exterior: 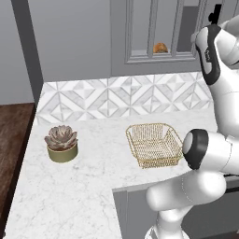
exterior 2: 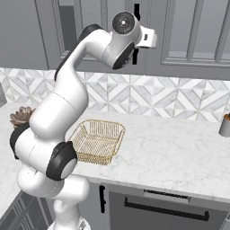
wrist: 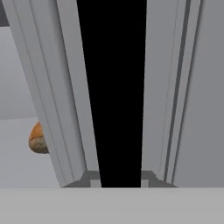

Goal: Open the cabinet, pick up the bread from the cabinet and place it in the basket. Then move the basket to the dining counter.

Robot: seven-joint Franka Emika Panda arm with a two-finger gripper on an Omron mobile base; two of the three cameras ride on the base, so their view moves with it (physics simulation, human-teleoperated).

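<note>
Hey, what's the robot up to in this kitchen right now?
The white robot arm is reaching up to the grey glass-paned wall cabinet, its gripper shut on the cabinet's long black bar handle. The door looks closed. Behind the glass sits the small golden-brown bun. The gold wire-mesh basket waits empty on the marble worktop, beside a potted succulent.

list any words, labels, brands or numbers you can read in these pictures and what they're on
None: no readable text in any view.
The cabinet, its black handle, the bread, the basket, the potted succulent and the tile backsplash carry no writing, labels or numbers.
</note>
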